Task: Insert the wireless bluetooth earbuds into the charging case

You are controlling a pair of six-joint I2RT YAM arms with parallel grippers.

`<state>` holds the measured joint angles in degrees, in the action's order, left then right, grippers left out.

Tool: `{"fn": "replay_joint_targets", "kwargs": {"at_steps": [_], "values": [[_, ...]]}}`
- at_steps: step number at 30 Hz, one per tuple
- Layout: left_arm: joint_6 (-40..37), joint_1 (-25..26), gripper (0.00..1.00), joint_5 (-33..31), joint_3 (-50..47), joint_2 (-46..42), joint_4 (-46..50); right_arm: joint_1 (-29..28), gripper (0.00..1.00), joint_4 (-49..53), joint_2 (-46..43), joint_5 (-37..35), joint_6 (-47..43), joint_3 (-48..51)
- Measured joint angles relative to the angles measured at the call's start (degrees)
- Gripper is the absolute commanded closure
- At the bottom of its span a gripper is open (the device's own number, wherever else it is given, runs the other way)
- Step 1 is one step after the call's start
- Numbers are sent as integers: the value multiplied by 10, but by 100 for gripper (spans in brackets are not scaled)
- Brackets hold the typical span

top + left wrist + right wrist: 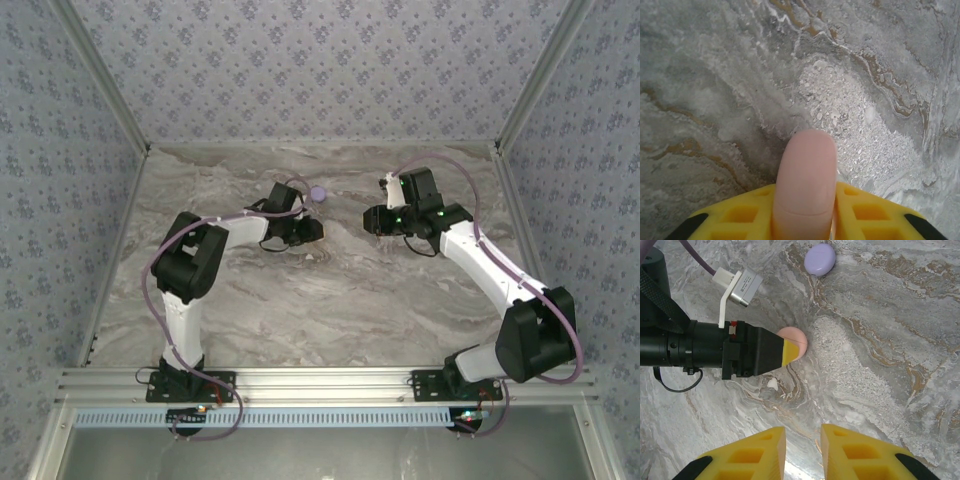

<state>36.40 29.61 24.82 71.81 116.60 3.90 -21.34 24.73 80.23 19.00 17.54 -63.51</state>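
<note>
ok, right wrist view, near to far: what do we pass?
right gripper → pale speck → pink case → lavender case

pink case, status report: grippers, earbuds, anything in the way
Left gripper opening around pink case. Right gripper slightly open, empty. Pale speck on table near it, maybe an earbud. Lavender case far off, nothing blocking.

Nothing legible anywhere: no lettering, label, brand, number or sign readable on any surface in the three views.
</note>
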Motion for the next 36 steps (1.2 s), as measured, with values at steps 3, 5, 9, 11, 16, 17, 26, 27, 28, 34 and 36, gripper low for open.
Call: {"fn": "replay_joint_targets", "kwargs": {"at_steps": [3, 5, 9, 11, 16, 17, 26, 27, 28, 34, 36], "values": [[-4, 0, 57, -2, 2, 0, 8, 0, 73, 0, 0, -2, 0, 0], [-8, 0, 53, -5, 6, 0, 12, 0, 71, 1, -2, -4, 0, 1], [-23, 2, 43, -28, 7, -11, 26, 0, 64, 5, -5, -19, -1, 1], [-30, 1, 41, -59, 5, -23, 46, 1, 61, 7, -6, -36, -1, 2], [-55, 0, 38, -150, -16, -83, 92, 1, 55, 19, -14, -110, -3, 13], [-60, 0, 38, -165, -20, -97, 100, 1, 55, 21, -18, -128, -2, 18], [-110, 0, 32, -337, -67, -240, 145, 4, 52, 38, -47, -312, 2, 57], [-116, 0, 31, -358, -74, -252, 149, 4, 51, 38, -49, -334, 2, 64], [-122, -1, 30, -378, -80, -262, 153, 5, 51, 38, -51, -354, 2, 71], [-159, -21, 23, -466, -118, -306, 168, 26, 46, 27, -54, -444, -7, 115], [-172, -36, 20, -485, -131, -318, 168, 39, 44, 16, -54, -456, -12, 130]]}}
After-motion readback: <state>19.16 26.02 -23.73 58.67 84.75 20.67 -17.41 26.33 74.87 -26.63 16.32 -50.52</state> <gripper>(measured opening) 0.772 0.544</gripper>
